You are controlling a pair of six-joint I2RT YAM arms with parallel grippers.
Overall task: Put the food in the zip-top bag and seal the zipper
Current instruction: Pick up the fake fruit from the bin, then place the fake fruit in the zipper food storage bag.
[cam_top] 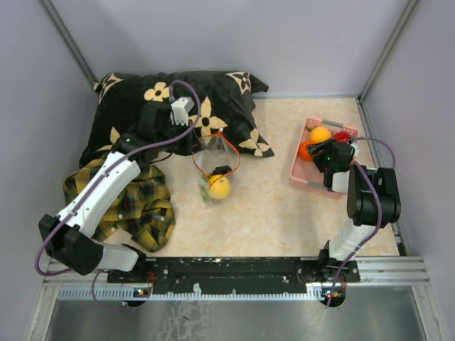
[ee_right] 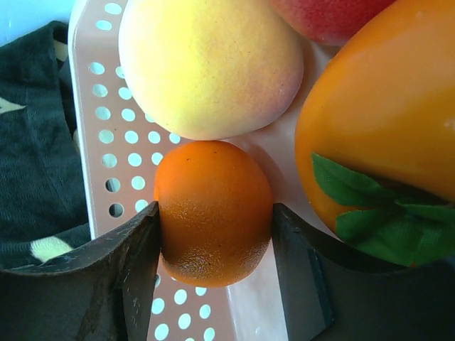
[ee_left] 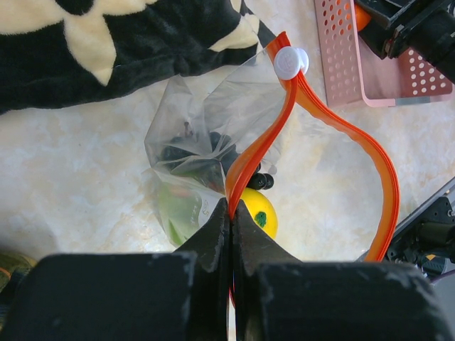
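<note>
My left gripper is pinched tight on the zipper, jaws together with the red-orange strip caught between the tips. From there the strip splits into a wide loop, so the bag's mouth gapes open, and a white slider sits at the far end of the loop. Inside the bag I see the lemon, a green piece beside it and dark grapes above them. The bag hangs from my left gripper, just in front of the black flowered pillow, between the plaid cloth and the pink basket.

My right gripper is down in the basket, jaws partly apart with a small orange between them. Both inner faces touch its sides. The orange rests on the basket's smooth floor. A yellow fruit touches it from above, a bigger orange fruit with green leaves lies just beside it, and a red apple shows at the top edge.
</note>
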